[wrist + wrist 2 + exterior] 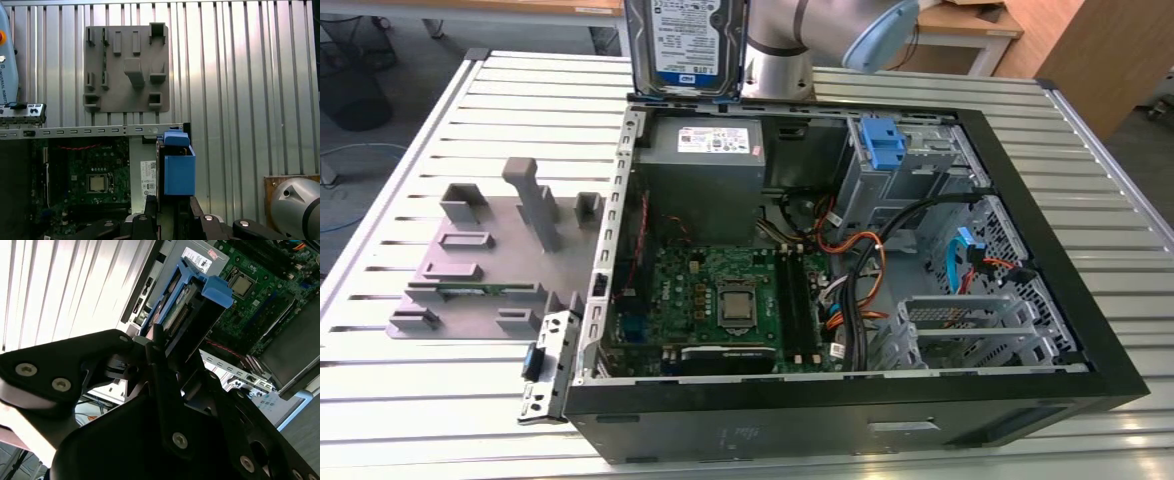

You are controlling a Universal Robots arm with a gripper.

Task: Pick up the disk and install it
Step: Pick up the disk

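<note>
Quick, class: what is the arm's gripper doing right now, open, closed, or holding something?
Gripper: closed on the disk, holding it upright above the back edge of the open computer case.

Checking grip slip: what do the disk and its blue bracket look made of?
The disk: likely metal, a silvery-grey casing with a glossy printed label. Its bracket: probably plastic, matte, judging by its even blue colour and moulded shape.

Silver disk [683,45] with white-and-blue label, blue bracket [179,175], green motherboard [707,290], black case [854,425].
</note>
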